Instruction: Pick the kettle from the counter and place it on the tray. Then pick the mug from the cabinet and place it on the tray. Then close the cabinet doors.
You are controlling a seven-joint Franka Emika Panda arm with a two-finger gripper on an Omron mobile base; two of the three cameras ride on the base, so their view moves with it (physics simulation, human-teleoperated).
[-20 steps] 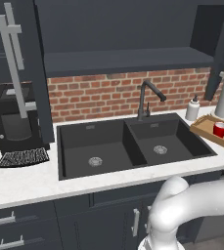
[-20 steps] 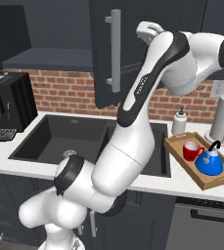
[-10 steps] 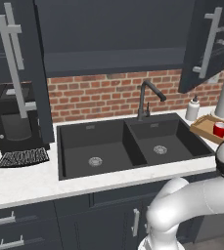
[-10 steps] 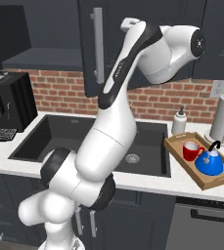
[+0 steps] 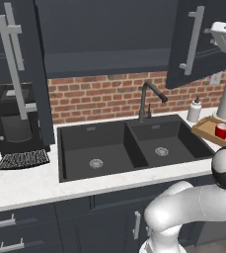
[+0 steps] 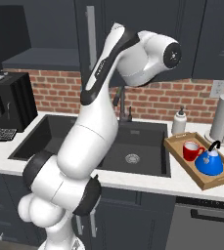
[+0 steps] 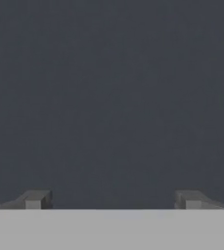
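In the left base view you have the right cabinet door [image 5: 191,44] swung partly out, its long axis upright like its silver bar handle [image 5: 192,39]. The white hand at the arm's end sits in front of the door's face, just right of its bar handle. The left cabinet door [image 5: 28,69] hangs wide open over the coffee machine [image 5: 13,118], well apart from the hand and across the black sink [image 5: 129,146]. The tray [image 5: 210,131] lies at the right end of the worktop [image 5: 30,180], with the red mug [image 5: 223,130] on it.

In the right base view you can check the load: the mug [image 6: 191,150] and the blue kettle [image 6: 209,162] stand side by side in the tray [image 6: 179,151], beside the paper-towel roll [image 6: 223,117]. By my reading, both placements are done and only the doors remain. The arm reaches up to the cabinet front, and its hand is hidden behind its own links.

In the hand view your pincer [image 7: 112,199] stands with its tips far apart and nothing between them. A flat dark panel lies straight ahead, which I take for the right door's face; whether the tips touch it, you cannot tell. That door is the nearer one, so the push must run along the pincer's own line, square to the panel.
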